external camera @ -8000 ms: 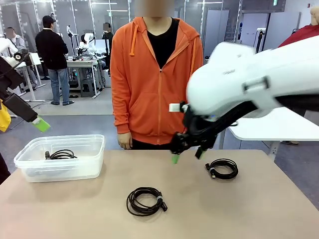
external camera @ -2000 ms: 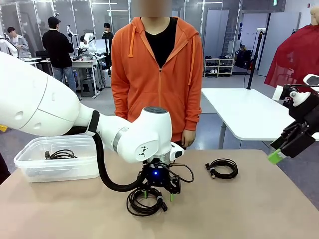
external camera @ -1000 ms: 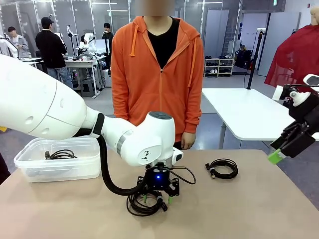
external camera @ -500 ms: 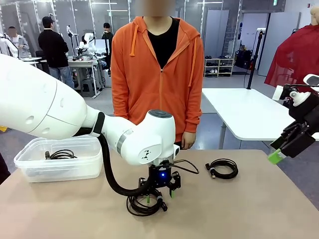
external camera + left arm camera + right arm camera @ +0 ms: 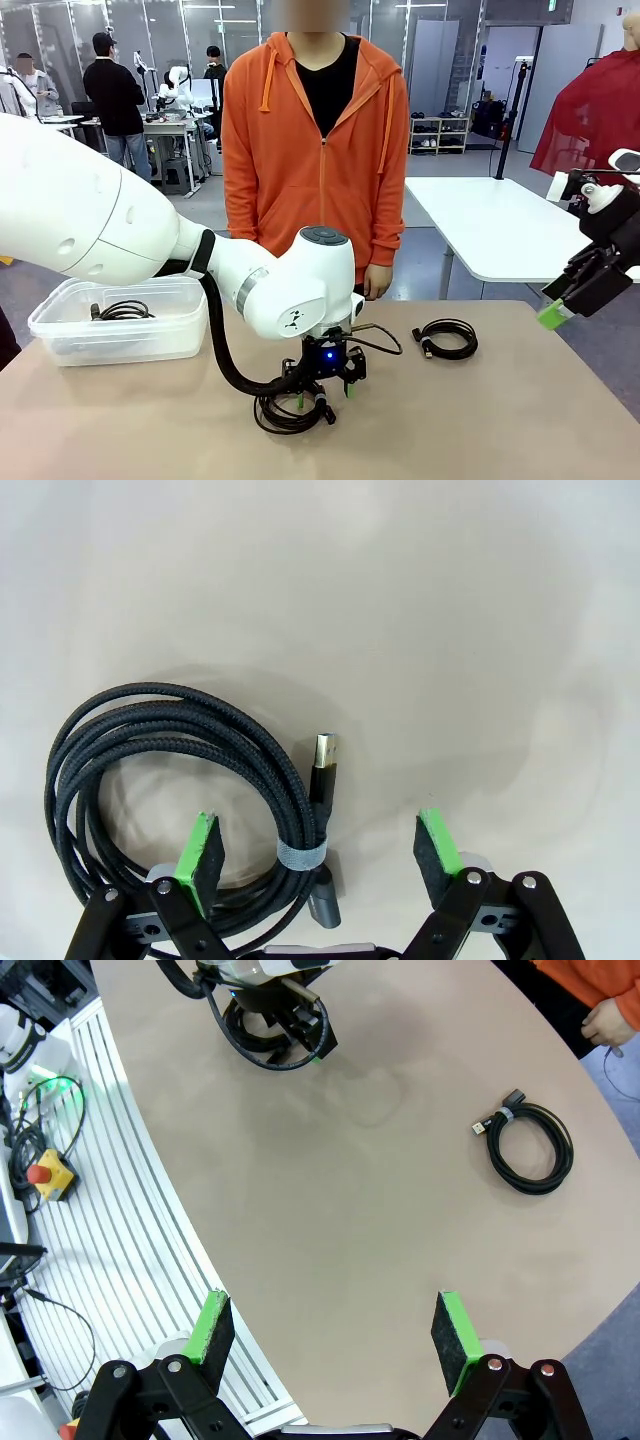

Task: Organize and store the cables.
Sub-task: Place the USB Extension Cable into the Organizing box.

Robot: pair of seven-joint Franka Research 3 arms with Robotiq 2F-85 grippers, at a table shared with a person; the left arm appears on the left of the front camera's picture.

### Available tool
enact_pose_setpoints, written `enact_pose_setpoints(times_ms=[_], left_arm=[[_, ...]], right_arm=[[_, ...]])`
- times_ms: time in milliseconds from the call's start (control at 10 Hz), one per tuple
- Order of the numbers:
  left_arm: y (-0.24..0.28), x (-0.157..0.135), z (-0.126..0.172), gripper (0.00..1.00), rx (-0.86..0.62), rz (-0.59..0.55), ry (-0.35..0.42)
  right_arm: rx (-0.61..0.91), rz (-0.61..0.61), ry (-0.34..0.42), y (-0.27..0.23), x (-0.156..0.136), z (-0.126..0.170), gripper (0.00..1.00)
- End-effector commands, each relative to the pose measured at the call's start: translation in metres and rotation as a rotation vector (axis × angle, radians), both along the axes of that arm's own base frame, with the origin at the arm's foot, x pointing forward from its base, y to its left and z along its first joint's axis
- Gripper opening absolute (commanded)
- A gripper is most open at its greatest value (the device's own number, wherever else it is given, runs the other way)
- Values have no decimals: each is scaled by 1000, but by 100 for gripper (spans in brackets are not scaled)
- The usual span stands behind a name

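- The left gripper (image 5: 323,390) is hanging low over the near cable (image 5: 285,408). It has come down onto the coil over the last eight seconds and moved across from the table's left edge. Its jaws are standing spread and are grasping nothing.
- In the left wrist view the fingers are straddling the tied side of this coil. The grey tie (image 5: 300,856) and the plug (image 5: 325,763) are lying between the pads, one pad is sitting over the strands, and the other is over bare table (image 5: 480,630).
- The descent looks finished, so the pick is probably about to begin. Clenching here would likely catch the bundle at the tie.
- The second cable (image 5: 447,339) is lying coiled on the table further right, well apart from both grippers. It is resting where it was eight seconds ago.
- The right gripper (image 5: 565,300) is waiting off the table's right edge, released and empty. Eight seconds ago it was working over the middle of the table, so the arms are now taking turns.
- The clear plastic bin (image 5: 60,330) is sitting at the table's left side, holding one stored cable (image 5: 122,311), as it did before. Two coils are still waiting outside it.
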State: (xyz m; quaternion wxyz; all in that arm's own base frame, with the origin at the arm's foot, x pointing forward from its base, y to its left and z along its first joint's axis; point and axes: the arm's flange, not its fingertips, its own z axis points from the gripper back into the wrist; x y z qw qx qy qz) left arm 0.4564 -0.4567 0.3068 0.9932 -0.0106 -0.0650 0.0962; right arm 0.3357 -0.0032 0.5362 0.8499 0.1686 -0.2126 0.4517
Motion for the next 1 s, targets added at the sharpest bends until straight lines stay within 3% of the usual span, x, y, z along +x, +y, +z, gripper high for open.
enact_pose_setpoints(times_ms=[0,100,900], left_arm=[[2,-5,-1,96,14,17,-10],[3,-5,-1,96,19,12,-9],[4,-6,2,20,30,-8,-24]], right_arm=[[10,-5,5,2,0,0,100],[10,-5,5,2,0,0,100],[10,-5,5,2,0,0,100]])
